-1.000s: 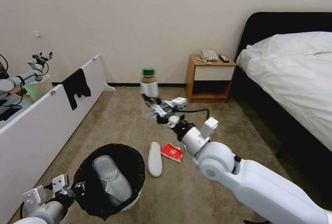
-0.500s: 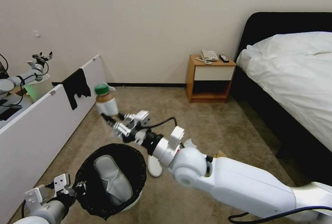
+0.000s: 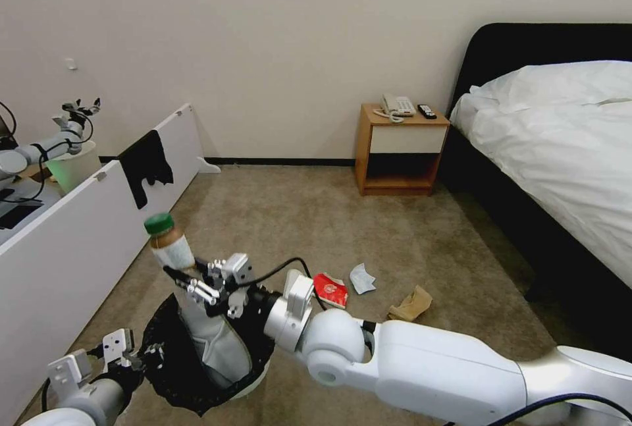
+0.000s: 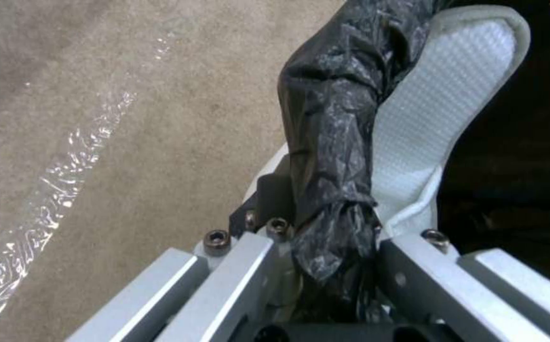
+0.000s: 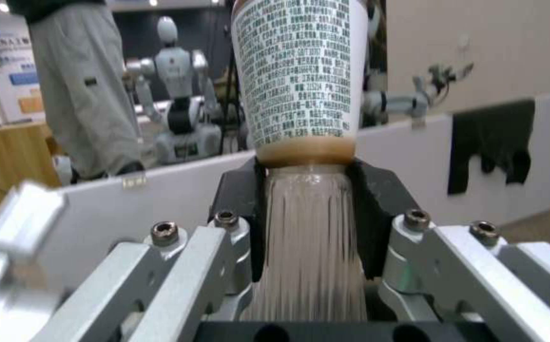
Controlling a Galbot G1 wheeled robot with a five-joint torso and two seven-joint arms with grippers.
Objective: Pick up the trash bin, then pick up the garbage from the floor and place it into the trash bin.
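In the head view the right pincer (image 3: 197, 288) is clamped on a green-capped bottle (image 3: 168, 245), held upright just above the trash bin (image 3: 197, 373) at near left. The left pincer (image 3: 141, 357) grips the bin's bagged rim. One white slipper (image 3: 214, 340) already stands inside; a red packet (image 3: 330, 290), a tissue (image 3: 361, 277) and a brown paper bag (image 3: 411, 304) remain on the floor (image 3: 316, 222). The left wrist view shows the fingers (image 4: 427, 266) pinching the black bag (image 4: 332, 142). The right wrist view shows pads (image 5: 240, 204) squeezing the bottle's base (image 5: 306, 228).

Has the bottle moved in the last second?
Yes. The right gripper has carried the bottle leftward and nearer, from level with the nightstand to above the trash bin.
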